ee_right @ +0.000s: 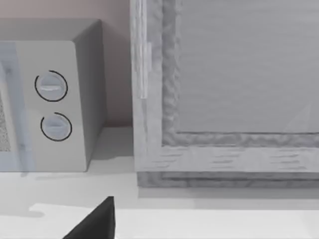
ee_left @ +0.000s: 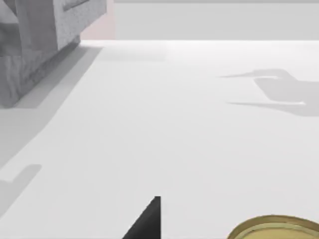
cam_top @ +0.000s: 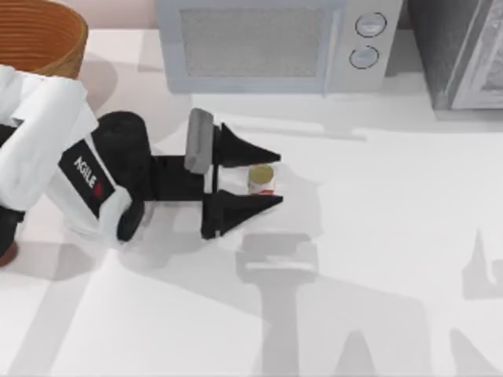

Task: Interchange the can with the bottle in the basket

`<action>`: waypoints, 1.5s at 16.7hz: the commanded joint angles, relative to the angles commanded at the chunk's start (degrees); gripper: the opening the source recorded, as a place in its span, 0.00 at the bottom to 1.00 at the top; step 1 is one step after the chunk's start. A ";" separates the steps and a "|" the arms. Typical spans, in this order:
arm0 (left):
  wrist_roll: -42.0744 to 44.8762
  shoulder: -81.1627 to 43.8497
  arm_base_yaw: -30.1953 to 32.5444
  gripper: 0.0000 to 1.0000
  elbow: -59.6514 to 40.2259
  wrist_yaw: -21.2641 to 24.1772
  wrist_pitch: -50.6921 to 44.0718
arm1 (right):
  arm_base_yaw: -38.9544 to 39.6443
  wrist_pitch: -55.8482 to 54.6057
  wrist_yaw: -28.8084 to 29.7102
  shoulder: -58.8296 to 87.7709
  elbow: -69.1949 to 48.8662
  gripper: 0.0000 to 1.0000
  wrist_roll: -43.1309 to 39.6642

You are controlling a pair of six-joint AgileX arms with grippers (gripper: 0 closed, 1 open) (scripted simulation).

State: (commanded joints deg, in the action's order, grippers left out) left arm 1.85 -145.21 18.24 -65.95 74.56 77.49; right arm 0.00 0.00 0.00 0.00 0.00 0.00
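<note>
Can (cam_top: 262,179) between wide-open left gripper (cam_top: 275,177) jaws

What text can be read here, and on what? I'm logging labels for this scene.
"AGILE", then cut off: white letters on the left arm's black panel.
Can: red markings, too small to read.
Microwave dials: no readable marks.

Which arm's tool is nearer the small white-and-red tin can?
Left. The left tool straddles the small white-and-red tin can, fingers open either side. The right tool faces the grey microwave.
</note>
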 joint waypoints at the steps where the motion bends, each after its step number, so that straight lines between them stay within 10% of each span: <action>1: 0.00 0.00 0.00 1.00 0.00 0.00 0.00 | 0.00 0.00 0.00 0.00 0.00 1.00 0.00; 13: 0.49 3.23 -1.55 1.00 2.47 -3.00 -2.40 | 0.00 0.00 0.00 0.00 0.00 1.00 0.00; 25: 3.50 62.69 -9.19 1.00 33.19 -45.36 -34.45 | 0.00 0.00 0.00 0.00 0.00 1.00 0.00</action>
State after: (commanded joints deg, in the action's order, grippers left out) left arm 5.35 -82.52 9.05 -32.76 29.19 43.05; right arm 0.00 0.00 0.00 0.00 0.00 0.00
